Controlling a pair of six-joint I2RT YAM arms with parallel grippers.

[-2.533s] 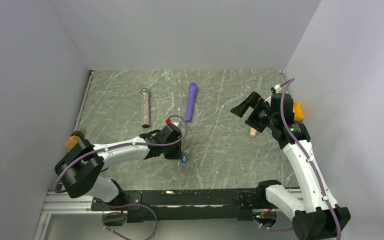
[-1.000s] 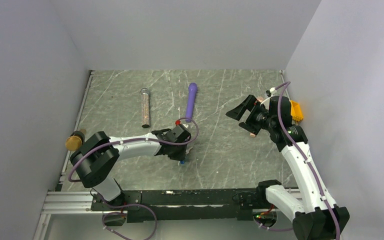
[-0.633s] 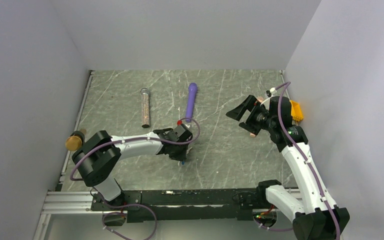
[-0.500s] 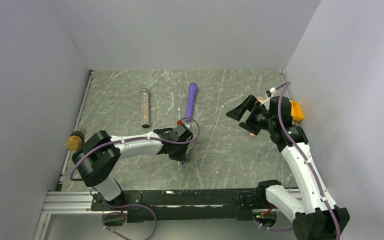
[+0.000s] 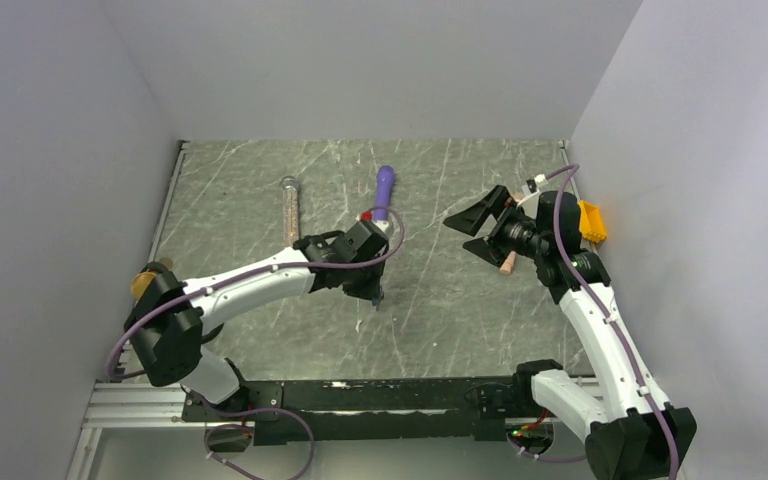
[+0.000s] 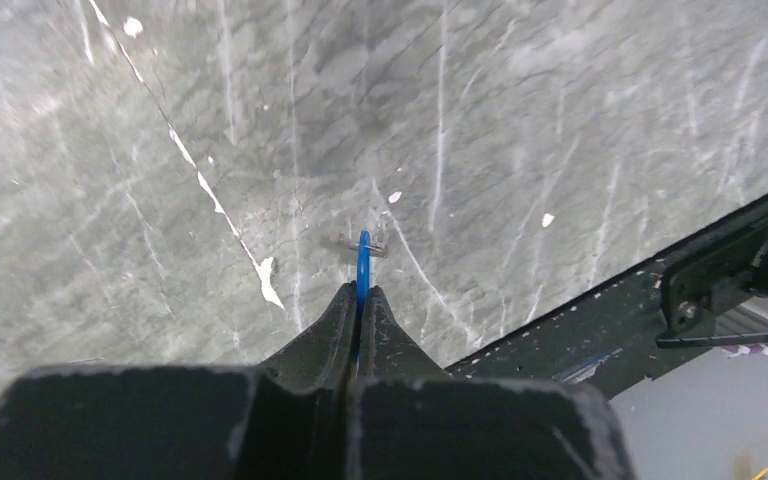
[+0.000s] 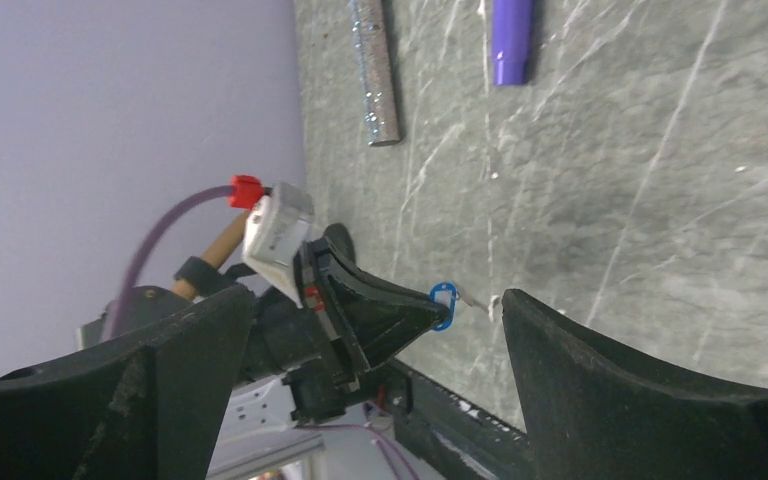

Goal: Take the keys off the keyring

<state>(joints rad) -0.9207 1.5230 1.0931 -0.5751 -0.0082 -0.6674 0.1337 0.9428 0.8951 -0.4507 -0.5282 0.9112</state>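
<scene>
The keyring (image 6: 362,262) is pinched by the left fingers (image 6: 332,325), keys (image 6: 376,249) crossing it at 12 o'clock; the right fingers (image 7: 640,400) are spread, well apart.

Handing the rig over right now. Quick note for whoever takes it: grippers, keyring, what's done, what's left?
Left gripper: shut on the blue keyring, pinching its near end.
Right gripper: open, in the air off to the right, holding nothing.
Keys: a small grey piece at the keyring's far end that looks attached; too small to count.
Done: keyring grasped.
Left: bring the right gripper in and work the keys off the ring.
</scene>
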